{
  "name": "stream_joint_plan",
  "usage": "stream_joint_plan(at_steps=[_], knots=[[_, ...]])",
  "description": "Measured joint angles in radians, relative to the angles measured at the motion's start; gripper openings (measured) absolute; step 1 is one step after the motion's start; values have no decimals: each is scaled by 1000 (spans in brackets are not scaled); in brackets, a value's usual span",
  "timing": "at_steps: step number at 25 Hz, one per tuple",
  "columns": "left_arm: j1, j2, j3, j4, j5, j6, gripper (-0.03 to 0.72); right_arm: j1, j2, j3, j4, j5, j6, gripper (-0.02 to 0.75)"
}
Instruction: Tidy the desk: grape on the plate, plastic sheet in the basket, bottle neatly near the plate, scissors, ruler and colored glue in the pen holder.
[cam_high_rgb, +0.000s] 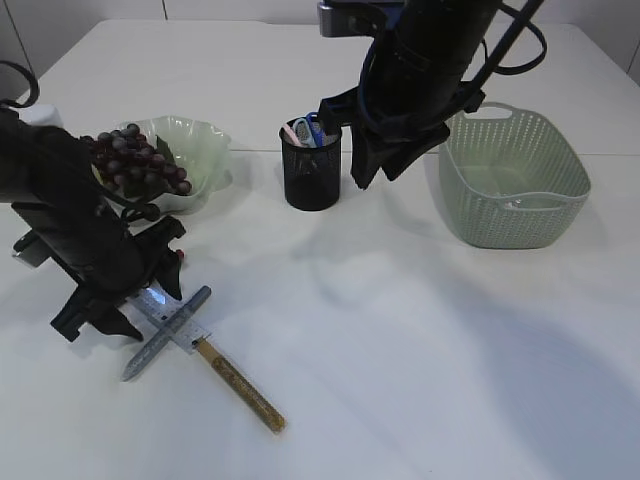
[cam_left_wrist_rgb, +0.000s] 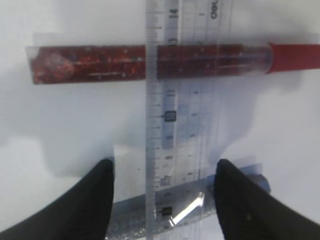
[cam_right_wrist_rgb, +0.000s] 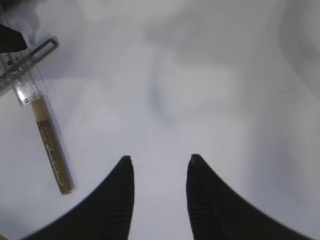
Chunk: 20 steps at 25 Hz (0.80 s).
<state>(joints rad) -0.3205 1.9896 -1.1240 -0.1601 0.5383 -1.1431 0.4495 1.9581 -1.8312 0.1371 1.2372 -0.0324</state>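
A clear ruler (cam_left_wrist_rgb: 185, 100) lies on the table across a red glitter glue tube (cam_left_wrist_rgb: 100, 62) and a silver one (cam_left_wrist_rgb: 130, 225). My left gripper (cam_left_wrist_rgb: 162, 175) hangs low over the ruler, open, a finger on each side of it. In the exterior view the ruler (cam_high_rgb: 178, 322), the silver tube (cam_high_rgb: 160, 340) and a gold tube (cam_high_rgb: 240, 385) lie by that gripper (cam_high_rgb: 150, 290). Grapes (cam_high_rgb: 130, 158) rest on the green plate (cam_high_rgb: 205, 150). Blue-handled scissors (cam_high_rgb: 313, 130) stand in the black pen holder (cam_high_rgb: 311, 175). My right gripper (cam_right_wrist_rgb: 159, 160) is open over bare table. The bottle is hidden.
A green basket (cam_high_rgb: 560, 170) stands at the right with a glossy clear sheet (cam_high_rgb: 520, 200) on its bottom. My right arm (cam_high_rgb: 420, 70) hangs between the pen holder and the basket. The gold tube (cam_right_wrist_rgb: 52, 150) lies left of my right gripper.
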Motion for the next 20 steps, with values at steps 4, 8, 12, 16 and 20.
stream_joint_plan(at_steps=[4,8,12,16,20], knots=[[0,4,0,0,2,0,465,0,0,0,0,0,0,292],[0,4,0,0,2,0,465,0,0,0,0,0,-2,292],[0,4,0,0,2,0,465,0,0,0,0,0,-3,292],[0,4,0,0,2,0,462,0,0,0,0,0,-4,291],[0,4,0,0,2,0,444,0,0,0,0,0,-6,291]])
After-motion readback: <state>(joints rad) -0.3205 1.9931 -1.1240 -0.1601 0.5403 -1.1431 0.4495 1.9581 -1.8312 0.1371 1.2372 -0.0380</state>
